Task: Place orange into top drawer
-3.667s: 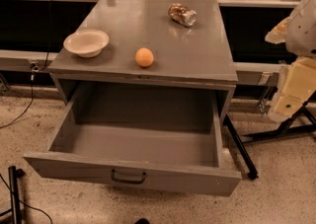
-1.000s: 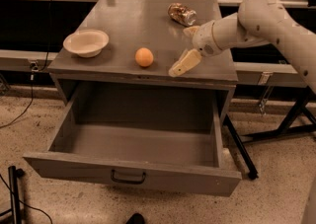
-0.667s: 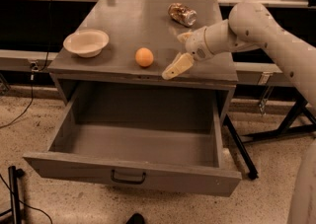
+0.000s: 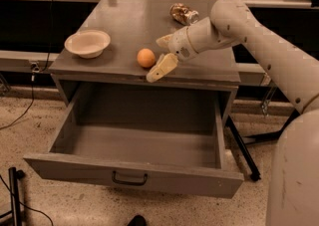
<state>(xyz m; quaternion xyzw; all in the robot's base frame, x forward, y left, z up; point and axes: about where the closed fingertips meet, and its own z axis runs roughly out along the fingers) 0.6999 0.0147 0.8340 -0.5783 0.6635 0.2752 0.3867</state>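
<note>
The orange (image 4: 145, 57) sits on the grey cabinet top (image 4: 124, 21), near its front edge. My gripper (image 4: 156, 59) is right beside the orange on its right side, just above the cabinet top, with its cream fingers (image 4: 162, 67) spread open and nothing held. The arm reaches in from the right. The top drawer (image 4: 134, 174) is pulled fully out below the cabinet top. Its inside is empty and its small dark handle (image 4: 128, 179) shows at the middle of the front panel.
A cream bowl (image 4: 87, 43) stands at the left of the cabinet top. A shiny brownish can (image 4: 183, 13) lies at the back right. Dark counters run behind. A black stand leg (image 4: 242, 150) crosses the floor to the right of the drawer.
My gripper has moved left across the cabinet top, from beyond its right edge to right beside the orange. The orange, bowl and drawer have not moved.
</note>
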